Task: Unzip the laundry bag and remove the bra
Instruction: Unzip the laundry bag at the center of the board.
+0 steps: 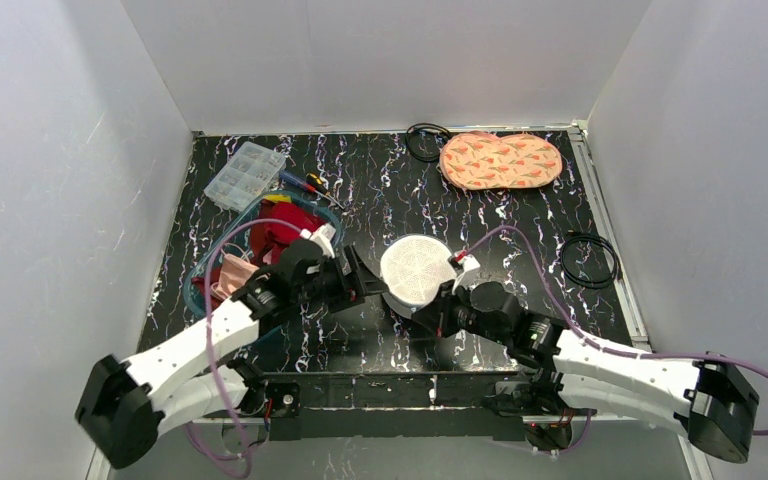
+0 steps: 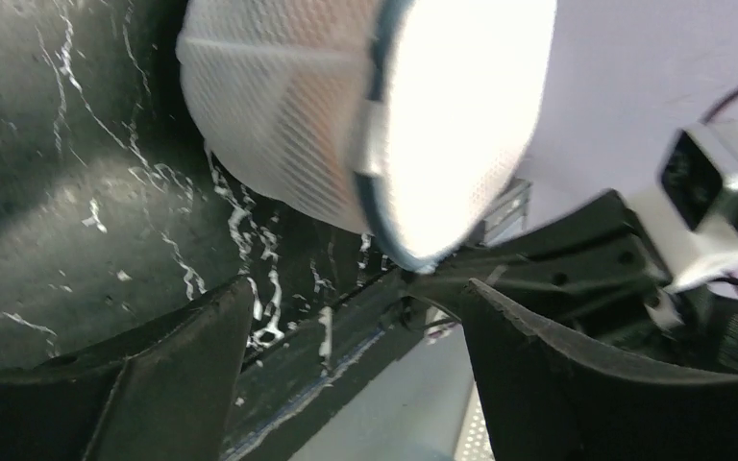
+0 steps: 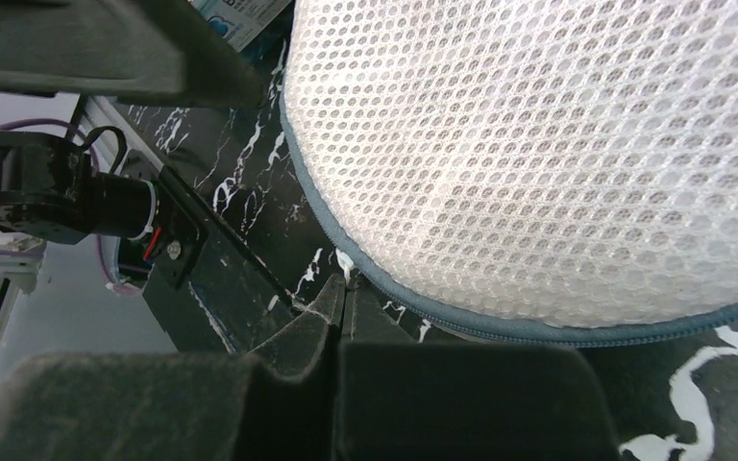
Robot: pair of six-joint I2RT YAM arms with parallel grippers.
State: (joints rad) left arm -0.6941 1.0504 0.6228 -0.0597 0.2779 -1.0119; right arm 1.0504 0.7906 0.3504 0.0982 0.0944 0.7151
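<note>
Three white walls (image 1: 380, 60), black marbled table (image 1: 380, 190)

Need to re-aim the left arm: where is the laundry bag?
In the top view, the laundry bag is near the table's middle, between the left gripper and the right gripper.

A robotics lab cell is showing itself here: white panel walls (image 1: 70, 150) are boxing in a black marbled table (image 1: 380, 190), two robot arms, left (image 1: 200, 345) and right (image 1: 620, 370), are sitting bolted at its near edge, and a coiled cable (image 1: 565, 262) is lying across from a clear parts box (image 1: 245, 175)
</note>
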